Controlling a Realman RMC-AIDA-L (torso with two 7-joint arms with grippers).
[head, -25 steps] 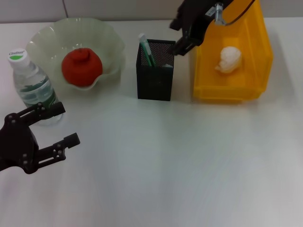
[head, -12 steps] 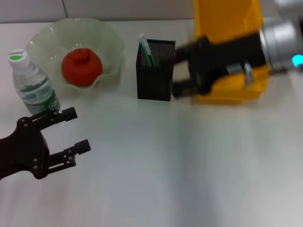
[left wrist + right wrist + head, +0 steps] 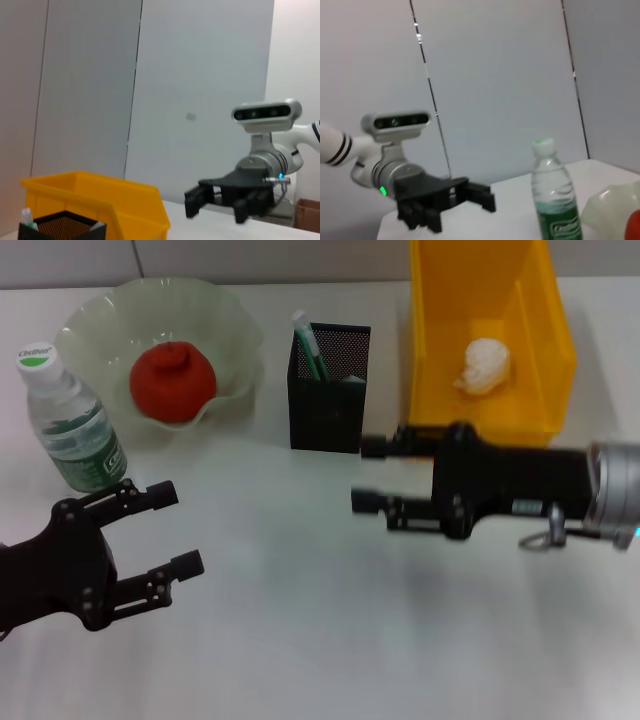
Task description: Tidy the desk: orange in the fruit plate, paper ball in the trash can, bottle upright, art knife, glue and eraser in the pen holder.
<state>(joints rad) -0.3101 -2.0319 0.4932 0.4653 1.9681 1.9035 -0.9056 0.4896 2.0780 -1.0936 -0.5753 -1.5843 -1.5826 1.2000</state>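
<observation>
Here, nearly every item on the white desk (image 3: 320, 640) sits where the task wants it. At far left the bottle (image 3: 70, 420) stands upright, white cap on top, just beside the fruit plate (image 3: 90, 320). The left gripper (image 3: 178, 528) hovers low in front of the bottle, its two black fingers spread wide and holding nothing. Inside the plate rests the orange (image 3: 172, 382), knob up.

At centre stands the pen holder (image 3: 328, 390), a black mesh cup with a green-and-white stick, likely the glue or the knife, leaning in one corner and a pale edge showing at the opposite side; which of the small items are inside cannot be told apart from above. No eraser, knife or glue lies loose on the desk.

To the right, the right gripper (image 3: 365, 475) hangs level over the desk just in front of the pen holder and the trash can (image 3: 545, 340), fingers parted and empty, pointing toward the robot's left. In the yellow can lies the paper ball (image 3: 483, 365).

By these signs the sorting looks finished, and the step in hand appears to be the arms clearing away from the work. The next move calls only for drawing both arms clear, the left keeping off the bottle and the right off the pen holder so neither tips.
</observation>
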